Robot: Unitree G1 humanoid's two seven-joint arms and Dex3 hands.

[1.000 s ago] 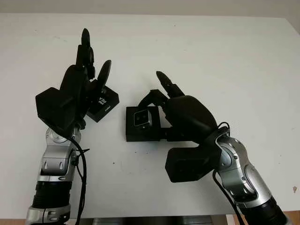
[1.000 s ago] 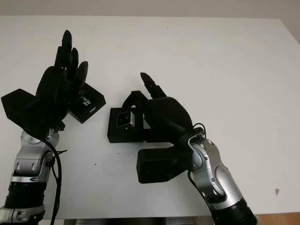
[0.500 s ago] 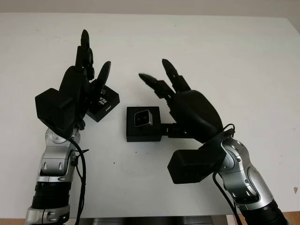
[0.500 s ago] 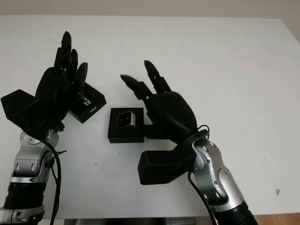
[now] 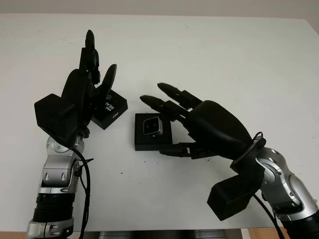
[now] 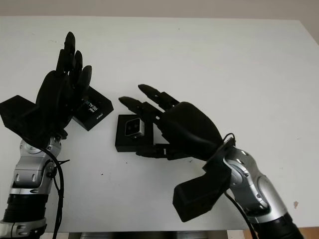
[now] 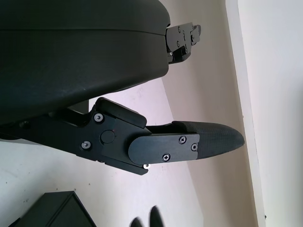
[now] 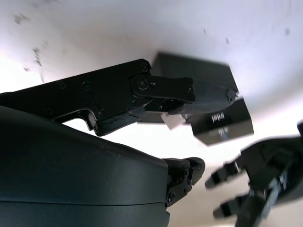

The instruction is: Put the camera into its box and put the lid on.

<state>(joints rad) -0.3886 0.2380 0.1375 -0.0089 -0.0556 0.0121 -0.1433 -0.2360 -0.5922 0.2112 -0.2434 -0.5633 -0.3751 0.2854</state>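
Observation:
The black box (image 5: 152, 142) sits at the table's middle with the silver-faced camera (image 5: 150, 126) lying in it. Its black lid (image 5: 111, 110), printed with white lettering, lies on the table just left of the box. My right hand (image 5: 158, 119) is open and hovers at the box's right side, with two fingers reaching over the box's far edge and the thumb along its near edge. It holds nothing. My left hand (image 5: 97, 64) is open and raised upright, directly left of the lid. In the right wrist view the box (image 8: 199, 80) and lid (image 8: 222, 124) lie beyond the fingers.
The white table (image 5: 239, 64) stretches wide to the right and far side. Its near edge (image 5: 149, 232) runs along the bottom of the picture, between my two forearms.
My right hand has opened wider, lifted, and turned its fingers leftward while the wrist swung out to the right. The camera stays in the box. The left hand barely moved.

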